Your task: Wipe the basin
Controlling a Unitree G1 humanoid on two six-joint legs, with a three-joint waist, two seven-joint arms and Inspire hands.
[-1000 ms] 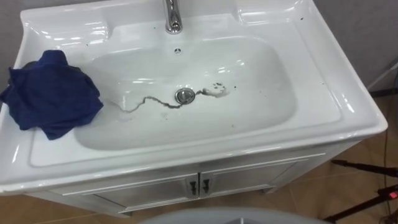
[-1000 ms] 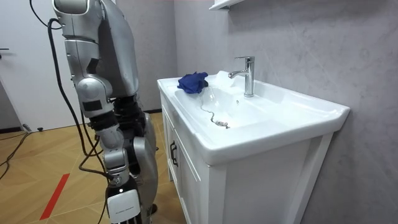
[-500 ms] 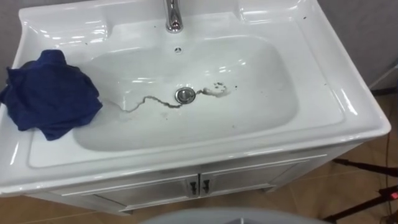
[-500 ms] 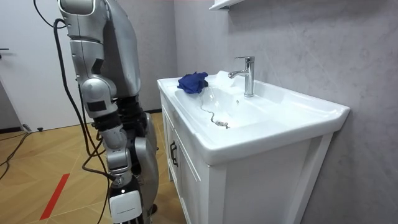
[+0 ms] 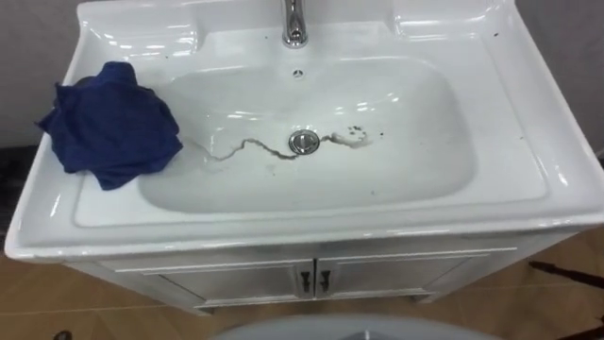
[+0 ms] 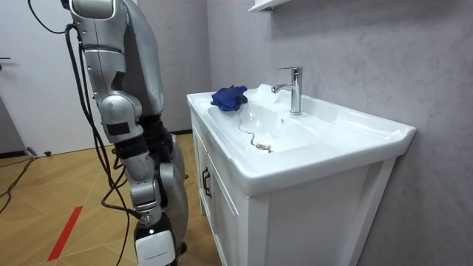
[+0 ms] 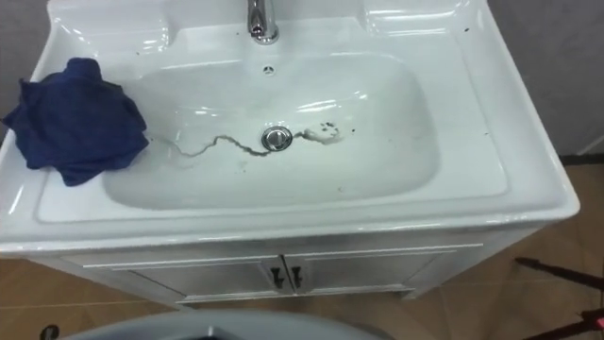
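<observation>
The white basin [image 5: 528, 123] lies below me, with a thin dark dirt streak [image 5: 250, 148] winding across its bowl to the drain [image 5: 302, 142] and a smudge just to the drain's right. A crumpled blue cloth [image 5: 113, 123] rests on the left rim, partly hanging over the bowl's edge. In the room view I stand in front of the basin [image 6: 295, 140], and the cloth [image 6: 229, 97] sits at its far corner. My right hand [image 6: 154, 244] hangs at my side, low beside the cabinet.
A chrome faucet [image 5: 294, 24] rises at the back middle of the basin. Two cabinet doors with small dark handles [image 5: 311, 279] are under the front edge. A grey wall runs behind the basin, and wooden floor shows on both sides.
The whole eye view has shifted, so basin and cloth sit further right in the picture. In the room view my body has edged slightly towards the basin. The cloth has not moved.
</observation>
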